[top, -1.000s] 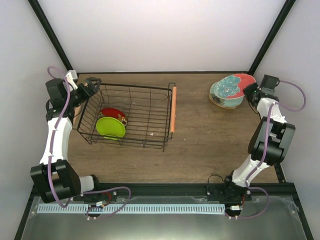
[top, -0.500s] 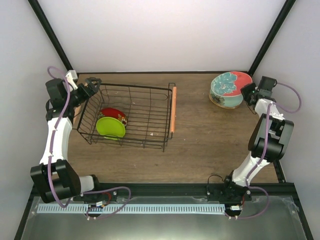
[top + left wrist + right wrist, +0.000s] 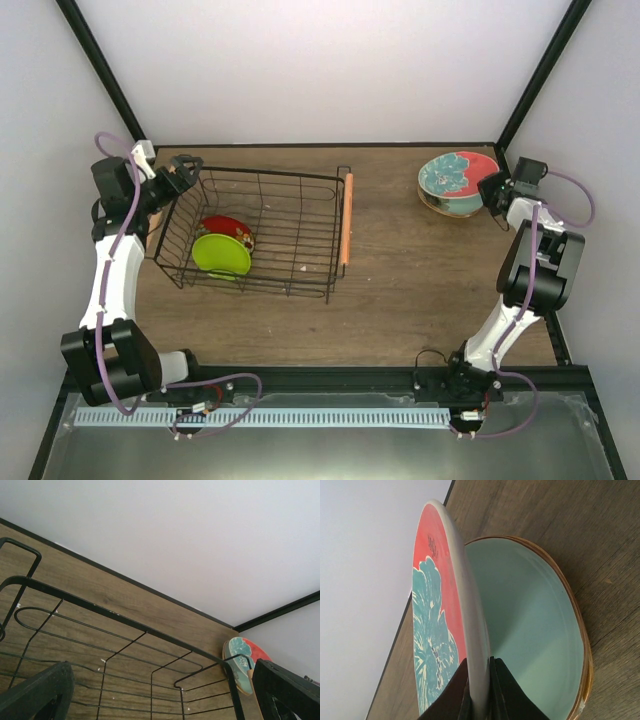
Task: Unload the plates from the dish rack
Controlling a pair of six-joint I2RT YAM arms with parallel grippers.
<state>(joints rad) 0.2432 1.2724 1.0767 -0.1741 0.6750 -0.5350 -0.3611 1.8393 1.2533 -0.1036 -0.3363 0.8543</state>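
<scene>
The dish rack stands at the left of the table, with the lime green plate and the small red patterned plate inside. My left gripper is open at the rack's back left corner; in the left wrist view the rack's rim wire runs between its wide-apart fingers. My right gripper is shut on the rim of the red-rimmed floral plate, held tilted over the mint green plate and the beige plate stacked at the far right. The right wrist view shows the fingers pinching the floral plate.
The rack's right wooden handle runs along its short side, with bare wooden table between rack and plate stack. Black frame posts stand at both back corners. The stack is close to the table's back right corner.
The floral plate has tipped down from steeply tilted towards flat over the stack, and my right gripper has moved slightly with it. The left arm and the rack have not moved.
</scene>
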